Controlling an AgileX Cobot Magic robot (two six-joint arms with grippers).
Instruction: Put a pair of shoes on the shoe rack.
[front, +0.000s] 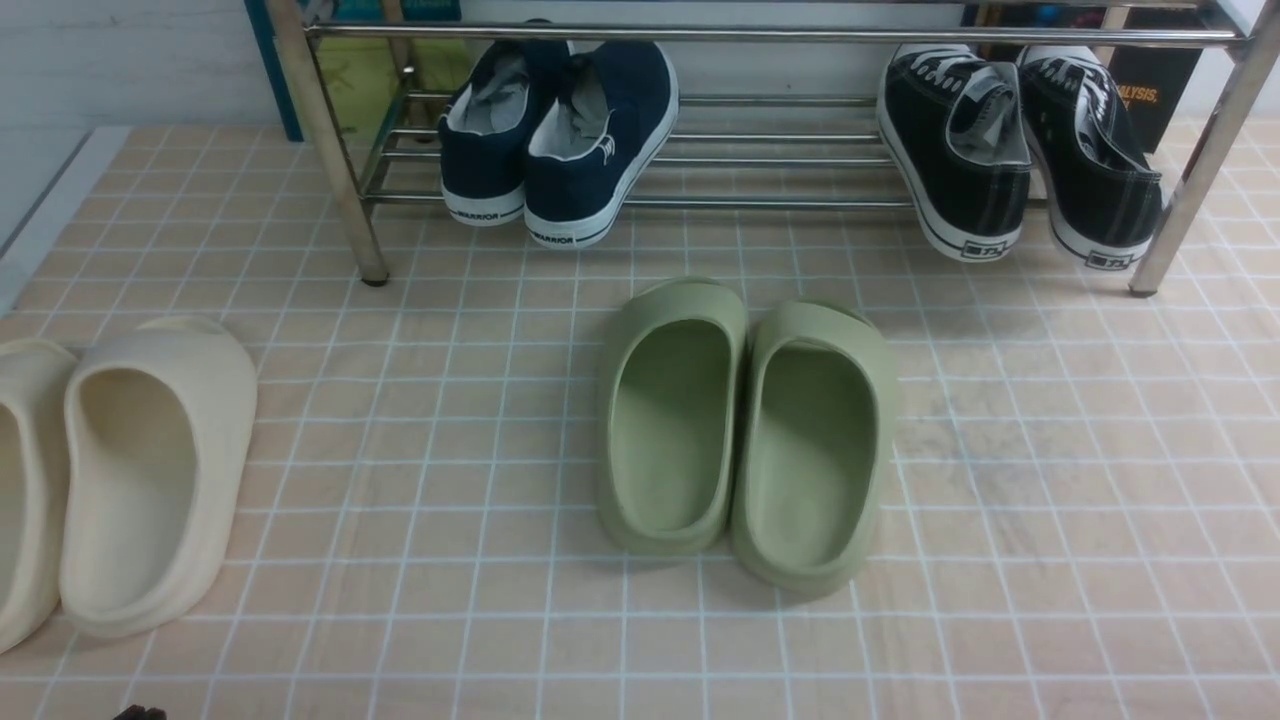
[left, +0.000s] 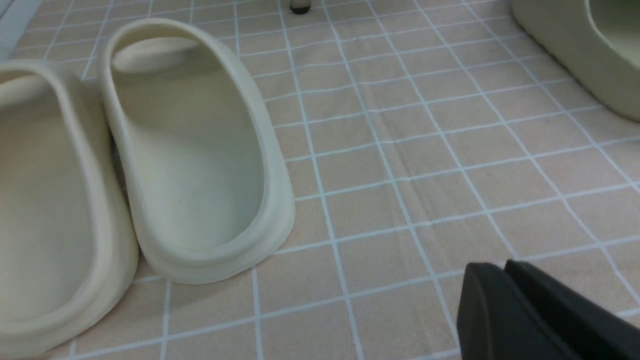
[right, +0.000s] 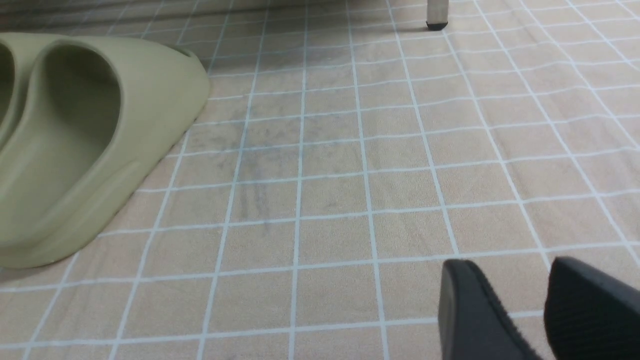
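**With shoes racked, park both arms clear**

Since the navy shoes already sit on the rack, at its left end with heels overhanging the front bar, I judge the step in hand to be retreat. Left gripper has its fingers pressed together, empty; right gripper gapes, empty. Keep both low paths away from the green slides (cream slides lie near the left one).

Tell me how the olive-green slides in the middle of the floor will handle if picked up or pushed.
The olive-green slides look like thick moulded foam, so probably light for their size and fairly stiff. Their broad flat soles make tipping or rolling unlikely. The matte surface suggests they would drag rather than glide on the checked mat.
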